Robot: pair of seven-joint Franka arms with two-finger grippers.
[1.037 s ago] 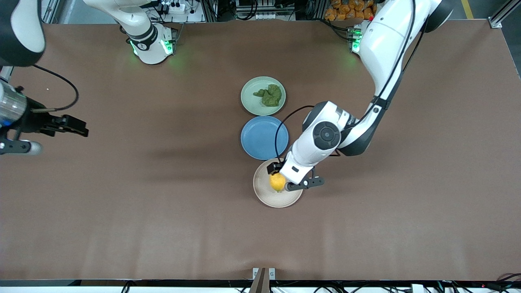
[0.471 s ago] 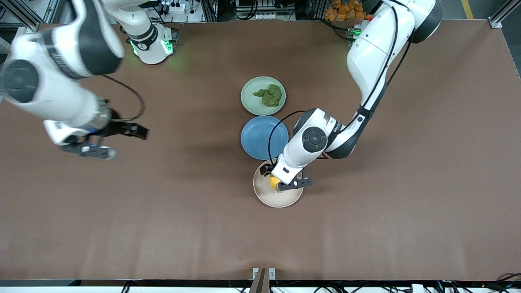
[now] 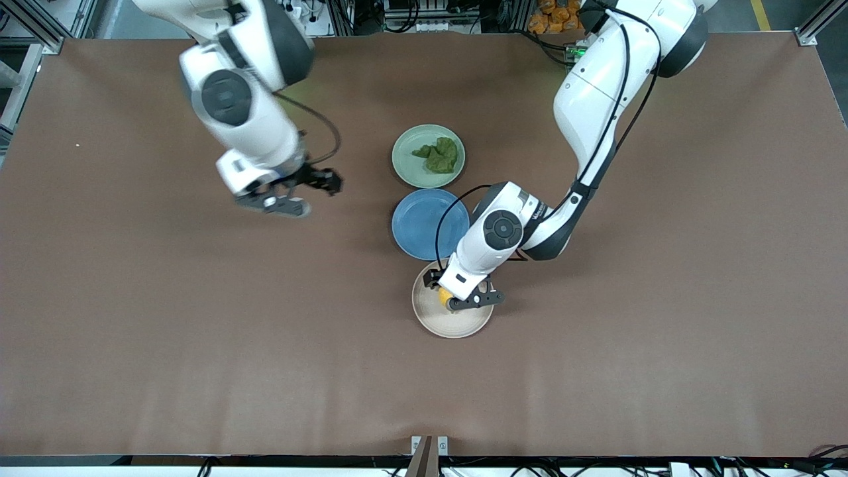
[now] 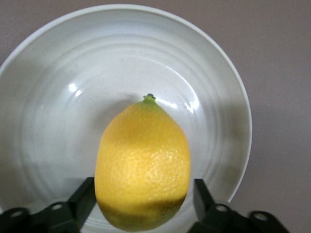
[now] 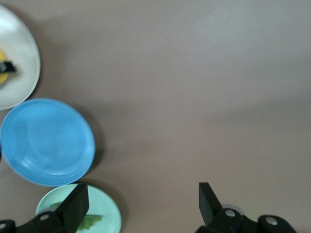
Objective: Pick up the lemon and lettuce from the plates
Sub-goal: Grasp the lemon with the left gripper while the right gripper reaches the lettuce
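A: Where's your lemon (image 4: pixel 142 162)?
B: On the beige plate (image 3: pixel 437 322), the plate nearest the front camera. Left gripper (image 4: pixel 142 201) is down around it, one finger (image 4: pixel 82 199) on each flank, touching or close to the skin. Can't tell you it's gripped.

A: Lettuce (image 3: pixel 438 155)?
B: On the pale green plate (image 3: pixel 407 159), farthest from the camera; a blue plate (image 3: pixel 421 224) lies between the two.

A: Your other arm?
B: Right gripper (image 5: pixel 141 204) hangs over bare table (image 3: pixel 199 318) toward the right arm's end, fingers spread wide, holding nothing.
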